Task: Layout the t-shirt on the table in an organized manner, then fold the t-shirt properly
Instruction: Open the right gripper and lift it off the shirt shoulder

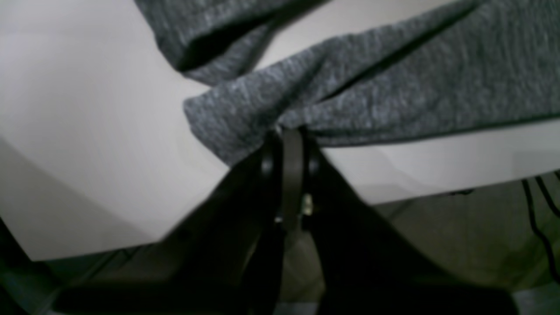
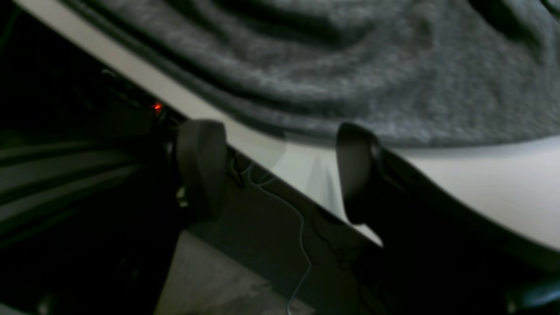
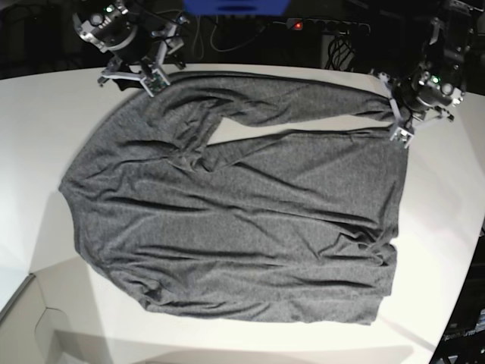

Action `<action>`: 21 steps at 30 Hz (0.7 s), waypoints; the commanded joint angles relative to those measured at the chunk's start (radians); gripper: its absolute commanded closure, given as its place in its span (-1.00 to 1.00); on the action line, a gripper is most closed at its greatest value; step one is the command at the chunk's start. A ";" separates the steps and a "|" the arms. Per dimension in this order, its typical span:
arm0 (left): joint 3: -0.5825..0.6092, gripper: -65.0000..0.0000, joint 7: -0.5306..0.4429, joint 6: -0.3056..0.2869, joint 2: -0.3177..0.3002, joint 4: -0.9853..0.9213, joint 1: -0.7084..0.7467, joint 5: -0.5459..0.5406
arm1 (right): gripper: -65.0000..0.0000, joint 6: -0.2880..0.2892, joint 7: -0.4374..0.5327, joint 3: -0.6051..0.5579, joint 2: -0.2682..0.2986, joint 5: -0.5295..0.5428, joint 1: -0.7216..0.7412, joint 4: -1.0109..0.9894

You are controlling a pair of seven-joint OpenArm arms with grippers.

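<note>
**Spotter:** Which step are you working on?

**Operator:** I'm judging it as the layout step, no fold begun. The t-shirt (image 3: 227,227) is lying spread across the middle of the counter (image 3: 45,106), still wrinkled, with 1 long sleeve running along the far edge.

**Spotter:** Going left to right in the base view, what are the jaws doing?

**Operator:** The right gripper (image 2: 280,166) is hanging at the far-left corner, its jaws standing wide apart and gripping nothing, just over the counter's edge beside the cloth. The left gripper (image 1: 288,135) at the far right is pinching a corner of fabric, jaws closed on it.

**Spotter:** Next move?

**Operator:** I'm thinking the right one needs to close on the hem in front of it, then both pull outward to flatten the creases.

**Spotter:** Room?

**Operator:** I'm seeing bare counter at the left and near sides, less at the far edge, where both grippers are working right at the rim.
</note>
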 commanded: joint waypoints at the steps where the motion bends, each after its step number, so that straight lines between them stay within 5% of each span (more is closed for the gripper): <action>1: -0.008 1.00 -0.007 0.003 -0.016 0.011 -0.016 0.005 | -0.25 0.006 0.018 -0.019 0.007 0.007 -0.005 0.019; 21: -0.008 1.00 -0.006 0.003 -0.016 0.011 -0.009 0.005 | -0.23 0.002 0.013 -0.078 -0.024 0.004 0.066 -0.021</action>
